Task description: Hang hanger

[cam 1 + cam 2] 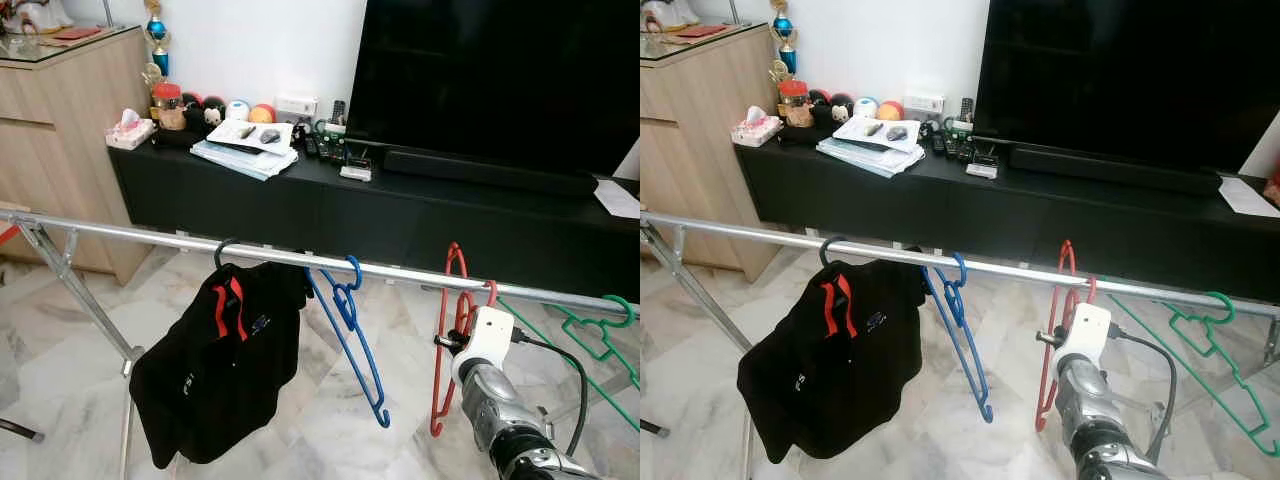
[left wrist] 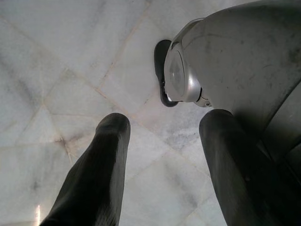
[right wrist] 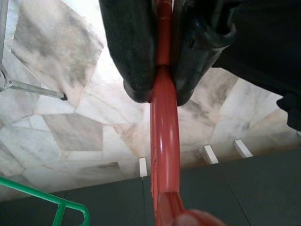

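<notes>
A red hanger (image 1: 441,350) hangs at the silver rail (image 1: 150,237) of a drying rack, right of centre, its curved hook against the bar. My right gripper (image 3: 157,92) is shut on the red hanger's (image 3: 164,141) thin bar, just below the rail; its white wrist (image 1: 484,343) stands beside the hanger. On the same rail hang a black shirt (image 1: 215,370), a blue hanger (image 1: 357,345) and, at the far right, a green hanger (image 1: 598,340). My left gripper (image 2: 160,155) hangs open over the marble floor, holding nothing.
Behind the rack stands a low black TV console (image 1: 420,215) with a large TV (image 1: 500,80), papers and small items on it. A wooden cabinet (image 1: 60,120) is at the left. The rack's legs (image 1: 80,295) spread over the marble floor.
</notes>
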`<state>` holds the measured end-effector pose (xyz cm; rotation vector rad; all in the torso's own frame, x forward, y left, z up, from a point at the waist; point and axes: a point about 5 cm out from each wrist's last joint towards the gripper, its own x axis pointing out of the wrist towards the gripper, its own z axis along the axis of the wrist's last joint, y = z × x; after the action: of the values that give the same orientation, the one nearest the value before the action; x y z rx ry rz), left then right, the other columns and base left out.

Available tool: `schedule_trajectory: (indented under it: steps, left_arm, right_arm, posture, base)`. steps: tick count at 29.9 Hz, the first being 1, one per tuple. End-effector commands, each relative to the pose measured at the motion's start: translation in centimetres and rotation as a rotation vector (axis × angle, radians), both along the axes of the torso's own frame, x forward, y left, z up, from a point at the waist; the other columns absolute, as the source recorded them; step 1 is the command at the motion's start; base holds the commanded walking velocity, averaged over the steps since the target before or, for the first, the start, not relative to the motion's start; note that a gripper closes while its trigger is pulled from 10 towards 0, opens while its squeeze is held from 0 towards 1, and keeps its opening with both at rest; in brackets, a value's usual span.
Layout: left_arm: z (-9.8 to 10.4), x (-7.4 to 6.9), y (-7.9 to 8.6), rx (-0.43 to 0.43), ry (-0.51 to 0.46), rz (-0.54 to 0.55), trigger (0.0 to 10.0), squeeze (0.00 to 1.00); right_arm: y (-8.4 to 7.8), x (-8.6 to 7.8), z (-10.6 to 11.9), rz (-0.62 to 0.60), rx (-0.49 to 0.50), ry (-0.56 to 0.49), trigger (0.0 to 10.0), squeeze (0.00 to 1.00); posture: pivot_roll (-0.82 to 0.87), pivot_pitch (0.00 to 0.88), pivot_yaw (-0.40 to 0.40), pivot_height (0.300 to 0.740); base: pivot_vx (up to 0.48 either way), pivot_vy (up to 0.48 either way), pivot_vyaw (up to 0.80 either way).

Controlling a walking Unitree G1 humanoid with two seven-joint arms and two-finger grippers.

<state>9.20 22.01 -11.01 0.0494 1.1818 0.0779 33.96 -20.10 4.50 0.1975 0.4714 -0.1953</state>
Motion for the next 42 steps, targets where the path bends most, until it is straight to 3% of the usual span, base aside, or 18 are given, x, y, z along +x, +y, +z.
schedule_trajectory:
  steps: [1, 6, 14, 21, 28, 33, 40, 41, 42]
  left_arm:
    - [-0.1, 0.8, -1.8, -0.044, -0.015, -0.031, 10.0, 0.00]
    - [-0.1, 0.4, -1.3, -0.039, -0.010, -0.028, 10.0, 0.00]
    - [0.4, -1.3, 2.4, -0.014, 0.000, -0.002, 10.0, 0.00]
    - [0.5, -1.6, 3.0, -0.011, 0.004, 0.000, 10.0, 0.00]
    - [0.2, -0.6, 1.2, -0.024, 0.003, -0.016, 10.0, 0.00]
    - [0.0, 1.4, -2.0, -0.046, -0.014, -0.037, 10.0, 0.00]
    - [0.0, 2.2, -3.3, -0.052, -0.019, -0.048, 10.0, 0.00]
    - [0.0, 2.2, -3.3, -0.052, -0.019, -0.049, 10.0, 0.00]
    - [0.0, 2.2, -3.3, -0.052, -0.018, -0.048, 10.0, 0.00]
  right_arm:
    - [-0.2, 0.5, 0.7, 0.002, -0.001, 0.009, 10.0, 0.00]
    - [-0.1, 0.7, 0.9, 0.003, 0.008, 0.017, 10.0, 0.00]
    - [0.4, 0.8, 0.8, 0.020, 0.025, 0.055, 10.0, 0.00]
    - [0.7, 0.5, 0.2, 0.047, 0.029, 0.097, 10.0, 0.00]
    - [0.9, 0.2, -0.2, 0.069, 0.040, 0.123, 10.0, 0.00]
    - [1.1, 0.3, 0.0, 0.080, 0.054, 0.130, 10.0, 0.00]
    - [1.5, 0.0, -0.6, 0.095, 0.042, 0.144, 10.0, 0.01]
    - [1.6, -0.1, -0.7, 0.095, 0.044, 0.146, 10.0, 0.36]
    - [1.6, -0.1, -0.7, 0.093, 0.045, 0.147, 10.0, 0.49]
  posture:
    - [0.08, 0.009, -0.107, 0.740]
    - [0.09, 0.008, -0.109, 0.740]
    - [0.09, 0.007, -0.111, 0.740]
    - [0.09, 0.007, -0.110, 0.740]
    - [0.10, 0.008, -0.111, 0.740]
    - [0.10, 0.010, -0.111, 0.740]
    - [0.10, 0.013, -0.111, 0.740]
    - [0.10, 0.013, -0.112, 0.740]
    - [0.10, 0.013, -0.112, 0.740]
  base:
    - [0.000, 0.000, 0.00]
    - [0.000, 0.000, 0.00]
    - [0.000, 0.000, 0.00]
    - [0.000, 0.000, 0.00]
    - [0.000, 0.000, 0.00]
    - [0.000, 0.000, 0.00]
    - [0.000, 0.000, 0.00]
    - [0.000, 0.000, 0.00]
    - [0.000, 0.000, 0.00]
